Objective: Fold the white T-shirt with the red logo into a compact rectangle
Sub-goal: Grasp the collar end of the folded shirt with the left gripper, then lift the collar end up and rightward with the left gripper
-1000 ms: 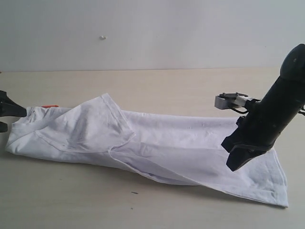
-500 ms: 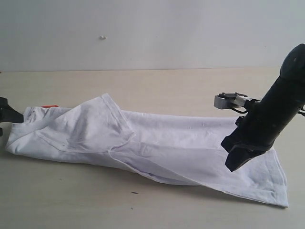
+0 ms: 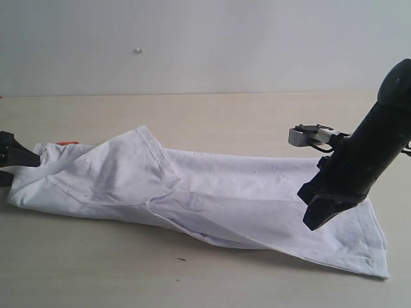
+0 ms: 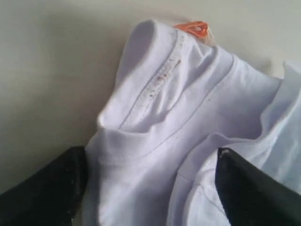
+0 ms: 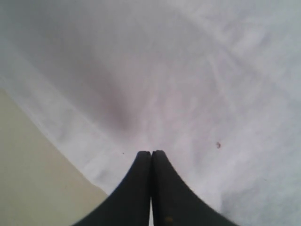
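Your left tool (image 4: 150, 162) stands wide, one finger on either side of the collar end of the white T-shirt (image 3: 225, 192), which lies stretched long across the surface (image 3: 205, 115). Your right tool (image 5: 151, 157) is pinched tight, its tips over the hem end.

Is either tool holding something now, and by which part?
Nothing is held. The left tool stands open astride the white T-shirt near its collar; the right tool is shut, empty, over it.

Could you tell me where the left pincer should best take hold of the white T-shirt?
Probably the bunched collar end of the white T-shirt, beside the ribbed collar. Come from the shirt's left end in the exterior view, where the open left pincer flanks that raised, layered fold.
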